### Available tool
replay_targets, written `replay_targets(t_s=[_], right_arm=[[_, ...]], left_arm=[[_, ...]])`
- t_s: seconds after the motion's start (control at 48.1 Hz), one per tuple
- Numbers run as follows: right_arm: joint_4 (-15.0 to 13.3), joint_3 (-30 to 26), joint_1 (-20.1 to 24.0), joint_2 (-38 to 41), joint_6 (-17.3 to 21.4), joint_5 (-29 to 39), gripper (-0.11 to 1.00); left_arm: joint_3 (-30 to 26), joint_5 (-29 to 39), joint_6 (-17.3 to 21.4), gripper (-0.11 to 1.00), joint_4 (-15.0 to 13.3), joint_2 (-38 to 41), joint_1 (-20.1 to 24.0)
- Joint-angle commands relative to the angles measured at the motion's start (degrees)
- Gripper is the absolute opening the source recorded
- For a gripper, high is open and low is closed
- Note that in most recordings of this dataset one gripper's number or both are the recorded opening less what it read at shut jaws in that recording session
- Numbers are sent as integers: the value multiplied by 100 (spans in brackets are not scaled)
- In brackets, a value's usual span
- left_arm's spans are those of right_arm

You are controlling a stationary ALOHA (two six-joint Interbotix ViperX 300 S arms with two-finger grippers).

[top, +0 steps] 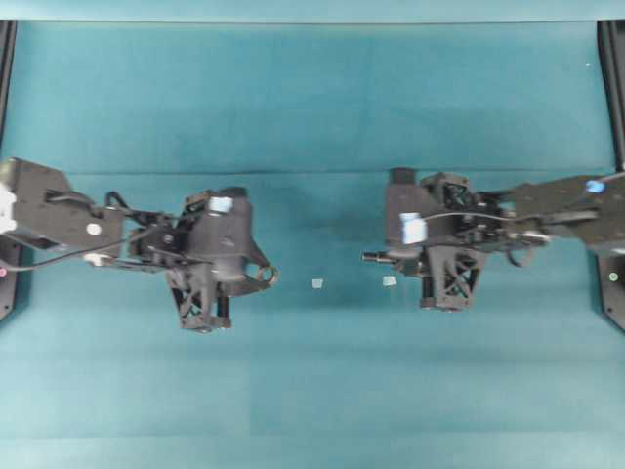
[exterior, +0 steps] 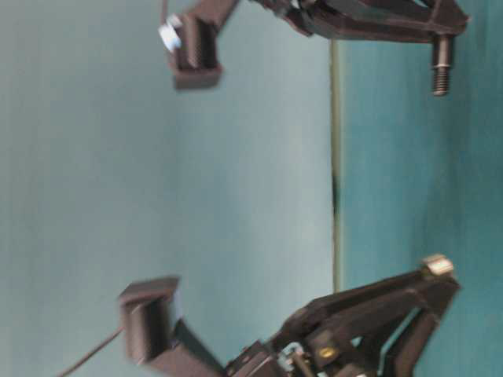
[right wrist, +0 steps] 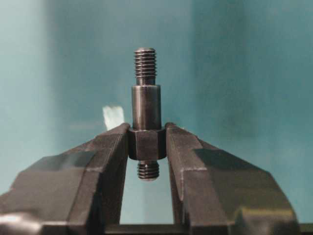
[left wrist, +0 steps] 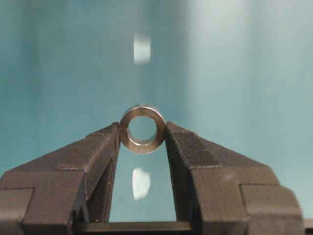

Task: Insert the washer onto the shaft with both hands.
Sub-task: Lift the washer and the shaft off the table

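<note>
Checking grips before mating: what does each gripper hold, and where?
Left gripper: washer, by its outer rim. Right gripper: shaft, by its thick collar.

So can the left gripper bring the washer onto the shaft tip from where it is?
Probably yes. The left gripper holds the washer, the right gripper holds the shaft pointing its way, and only open mat lies between.
</note>
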Motion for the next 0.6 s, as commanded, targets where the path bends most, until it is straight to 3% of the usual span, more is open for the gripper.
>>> replay_targets(t_s=[0.0,0.229,0.395,0.582], right_arm=[[26,193,123,-237,123,-536,0],[18,624,343,-439,325,-1564,0],[26,677,396,-378,466,-1872,0],[18,677,404,-255,492,-2276,0]], left_arm=[[79,-369,-18,37,0,-185,-18],[334,-1380,-308,37,18,-299,-26],[510,-2145,-633,37,0,-352,-62],[492,-2276,-668,37,0,-325,-193]])
